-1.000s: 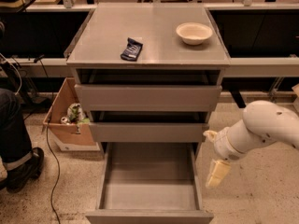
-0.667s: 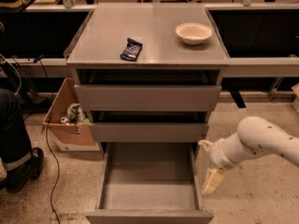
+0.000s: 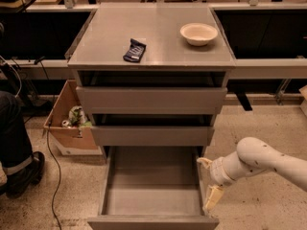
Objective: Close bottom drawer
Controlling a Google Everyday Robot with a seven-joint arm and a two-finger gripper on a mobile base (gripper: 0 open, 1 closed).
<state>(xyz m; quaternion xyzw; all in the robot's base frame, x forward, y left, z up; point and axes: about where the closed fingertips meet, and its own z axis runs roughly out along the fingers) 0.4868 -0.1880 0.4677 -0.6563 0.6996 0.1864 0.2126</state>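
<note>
Flanking flat grey btm drawer (image 3: pixel 152 182): cream hand (image 3: pixel 206 185).

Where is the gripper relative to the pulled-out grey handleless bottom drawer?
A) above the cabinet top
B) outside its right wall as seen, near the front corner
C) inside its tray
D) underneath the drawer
B: the gripper hangs just outside the grey bottom drawer, beside its right wall near the front corner.
</note>
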